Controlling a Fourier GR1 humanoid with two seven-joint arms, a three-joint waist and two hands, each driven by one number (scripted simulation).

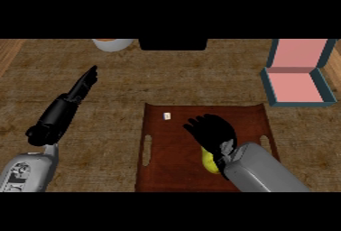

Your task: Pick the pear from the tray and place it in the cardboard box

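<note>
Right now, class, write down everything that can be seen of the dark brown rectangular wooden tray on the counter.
The dark brown rectangular wooden tray lies flat on the brown counter, its near edge out of view. It has a low rim and a long slot handle near each side. On it rest a small white piece by the far left corner and a yellow-green pear, half hidden under the black right hand, whose straight fingers spread above the tray.

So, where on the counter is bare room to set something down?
Bare counter lies between the left robot hand and the tray, and between the tray's far edge and the open box. The tray's right half is crowded: the right robot hand is over the pear there.
</note>
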